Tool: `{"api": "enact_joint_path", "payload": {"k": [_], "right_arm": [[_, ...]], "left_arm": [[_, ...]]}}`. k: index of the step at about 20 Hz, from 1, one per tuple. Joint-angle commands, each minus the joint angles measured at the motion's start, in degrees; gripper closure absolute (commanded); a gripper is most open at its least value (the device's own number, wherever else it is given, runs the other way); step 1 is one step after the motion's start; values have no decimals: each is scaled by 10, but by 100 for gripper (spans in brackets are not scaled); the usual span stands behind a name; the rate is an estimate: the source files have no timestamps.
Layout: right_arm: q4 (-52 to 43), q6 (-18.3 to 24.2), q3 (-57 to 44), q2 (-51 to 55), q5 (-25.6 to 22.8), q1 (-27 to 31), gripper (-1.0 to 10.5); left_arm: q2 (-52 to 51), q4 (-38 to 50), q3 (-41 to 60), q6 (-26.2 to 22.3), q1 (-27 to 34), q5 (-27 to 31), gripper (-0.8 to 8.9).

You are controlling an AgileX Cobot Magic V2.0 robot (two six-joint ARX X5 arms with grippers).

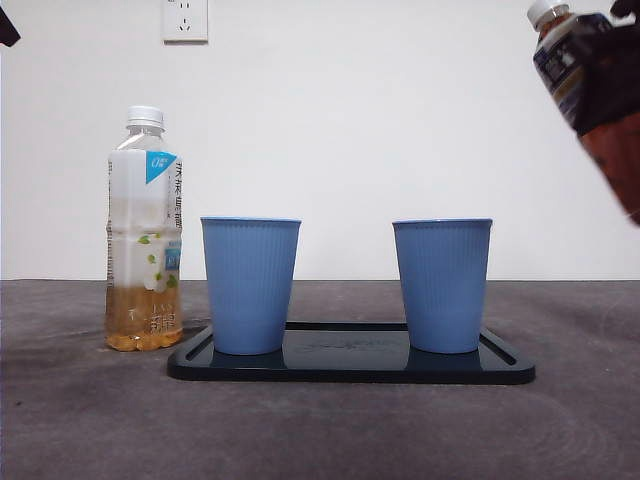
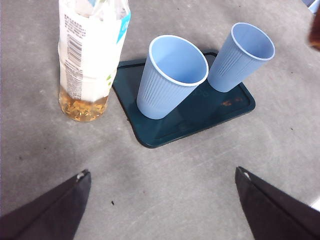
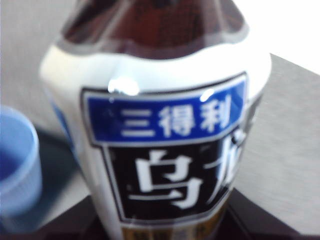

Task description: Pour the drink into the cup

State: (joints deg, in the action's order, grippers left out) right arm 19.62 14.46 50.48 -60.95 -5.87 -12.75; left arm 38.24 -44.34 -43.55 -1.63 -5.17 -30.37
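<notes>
Held high at the upper right edge of the front view: a dark tea bottle [image 1: 600,95], tilted with its white cap [image 1: 546,12] leaning toward the upper left, still capped, brown liquid visible in the lower body. Clasped by the right gripper [image 1: 612,75], seen there only as a dark mass over the bottle's middle. In the right wrist view, fills nearly the whole frame, blurred: the same bottle [image 3: 165,120] with a blue and black label bearing white characters, the gripper's dark parts at the bottom on either side of it.

Below and left of the bottle in the front view: right blue cup [image 1: 442,285], upright on a dark tray [image 1: 350,368], well apart from the bottle. Further left on the same tray: left blue cup [image 1: 250,285], also upright, a gap between the two. Both empty as seen in the left wrist view [image 2: 172,75] [image 2: 241,56].

Just beside the tray's left end, on the grey bench [image 1: 80,420]: a pale tea bottle [image 1: 145,230] with white cap, upright, amber liquid only in its bottom part.

Left gripper [image 2: 162,200] hovering over bare bench, spread wide, grasping nothing.
</notes>
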Motion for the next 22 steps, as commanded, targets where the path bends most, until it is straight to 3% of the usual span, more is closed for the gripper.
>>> {"api": "enact_joint_path", "payload": {"k": [1, 6, 8, 15, 22], "right_arm": [[36, 95, 60, 3, -40, -6, 845], [109, 229, 94, -7, -155, -55, 847], [115, 262, 94, -22, -200, -82, 861], [117, 353, 95, -88, -302, -143, 870], [101, 418, 95, -139, -356, -163, 870]], "left_arm": [[3, 7, -12, -7, -2, -3, 347], [3, 6, -12, -7, -10, -3, 347], [3, 6, -12, -7, -16, -3, 348], [2, 6, -12, -7, -32, -3, 347], [2, 6, -12, -7, -32, -3, 347]]}}
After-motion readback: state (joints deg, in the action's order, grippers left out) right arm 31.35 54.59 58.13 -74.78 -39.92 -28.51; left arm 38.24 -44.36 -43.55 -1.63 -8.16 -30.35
